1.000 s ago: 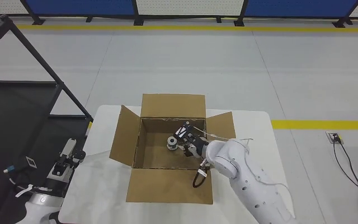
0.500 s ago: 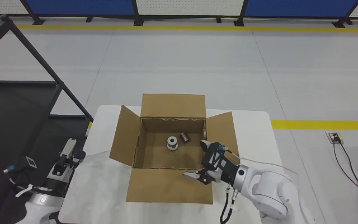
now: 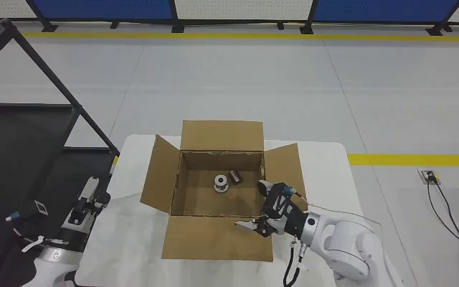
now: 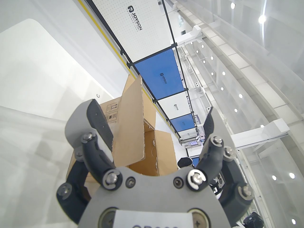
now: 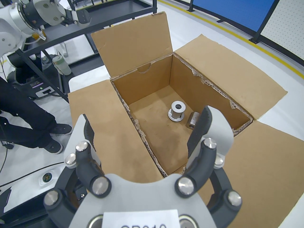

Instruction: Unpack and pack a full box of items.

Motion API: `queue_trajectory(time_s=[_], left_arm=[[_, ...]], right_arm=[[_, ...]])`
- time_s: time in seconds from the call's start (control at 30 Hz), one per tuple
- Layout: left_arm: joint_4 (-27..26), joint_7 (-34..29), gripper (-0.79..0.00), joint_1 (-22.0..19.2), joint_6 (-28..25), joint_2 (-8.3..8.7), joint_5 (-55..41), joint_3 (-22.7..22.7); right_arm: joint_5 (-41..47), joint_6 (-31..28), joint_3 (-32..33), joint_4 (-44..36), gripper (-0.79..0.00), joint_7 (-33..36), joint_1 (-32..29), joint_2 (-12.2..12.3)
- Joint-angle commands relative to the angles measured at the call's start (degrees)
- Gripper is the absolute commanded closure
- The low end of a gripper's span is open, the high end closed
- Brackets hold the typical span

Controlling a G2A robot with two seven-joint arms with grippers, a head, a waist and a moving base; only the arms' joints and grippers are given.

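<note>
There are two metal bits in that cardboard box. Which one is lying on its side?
The small dark cylinder is the one on its side. It lies beside the wider flanged silver piece, which stands upright with its hole facing up.

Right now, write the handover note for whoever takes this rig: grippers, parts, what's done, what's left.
Left gripper: open, empty, by the table's left edge, outside the box.
Right gripper: open, empty, above the box's near right corner.
Cardboard box on the table, all four flaps open. On its floor: flanged bushing upright, small cylinder lying on its side beside it.
Done: box opened.
Left: both parts sit in the box; whether unpacking or packing comes next, I cannot tell.
</note>
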Motion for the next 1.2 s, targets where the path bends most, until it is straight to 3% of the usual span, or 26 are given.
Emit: queue_trajectory(time_s=[0.0,0.2,0.5,0.83,1.17], left_arm=[[-0.96,2.51,-0.785,-0.3,0.25,-0.03,3.74,2.16],[-0.55,5.29,-0.785,-2.27,1.13,0.24,15.68,7.52],[1.78,6.11,-0.785,-4.95,2.89,0.47,26.34,14.63],[0.05,3.93,-0.785,-5.09,1.19,0.69,26.76,18.7],[1.77,0.95,-0.785,-7.62,1.43,0.85,29.87,24.58]], right_arm=[[4.61,-0.86,2.08,-0.52,-0.785,-1.79,-1.05,0.3],[20.7,-2.09,12.27,-1.87,-0.785,-2.39,-6.49,1.74],[37.06,1.84,24.04,2.78,-0.785,5.61,-9.63,4.02],[47.43,6.11,20.6,14.52,-0.785,18.11,-2.24,5.63],[49.56,6.49,13.62,23.16,-0.785,22.85,7.35,6.28]])
